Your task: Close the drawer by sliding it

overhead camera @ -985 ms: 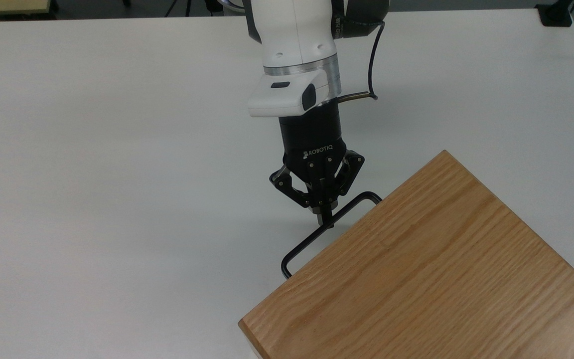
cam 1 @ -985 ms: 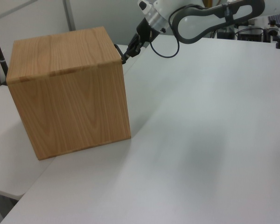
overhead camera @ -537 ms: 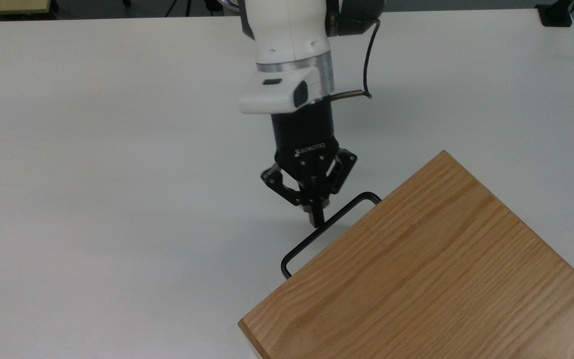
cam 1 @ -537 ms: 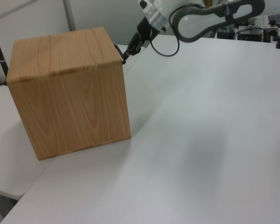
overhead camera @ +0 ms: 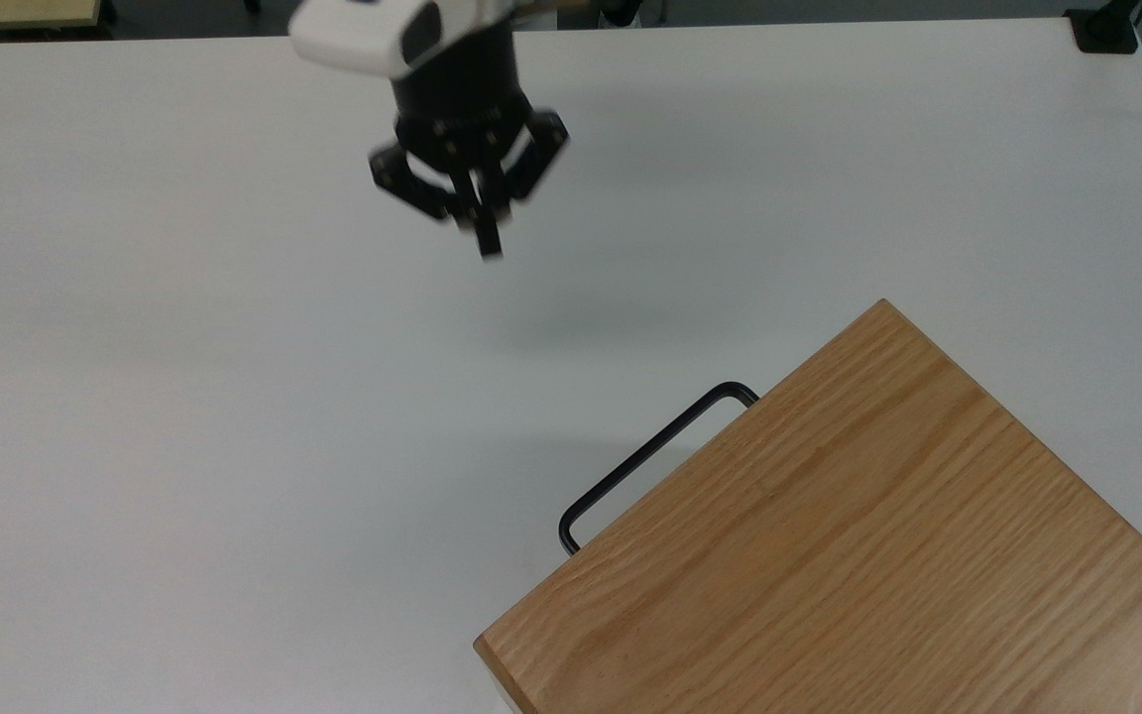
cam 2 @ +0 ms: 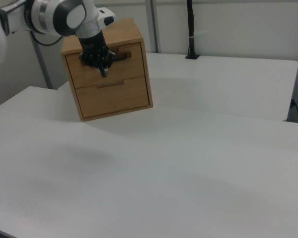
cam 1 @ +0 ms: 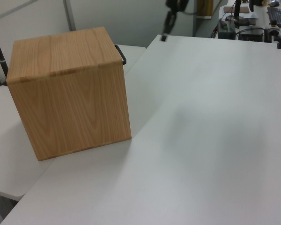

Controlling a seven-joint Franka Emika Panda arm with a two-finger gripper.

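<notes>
Hand risen, pulled well away from handle.

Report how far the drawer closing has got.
Done, by the look of it: in the right view the upper drawer sits flush with the cabinet front, and in the top view its black handle just sticks out past the cabinet's top edge. In hand: nothing; the claw hangs shut above the bare table, well clear of the handle. Left: nothing that I can see.
</notes>
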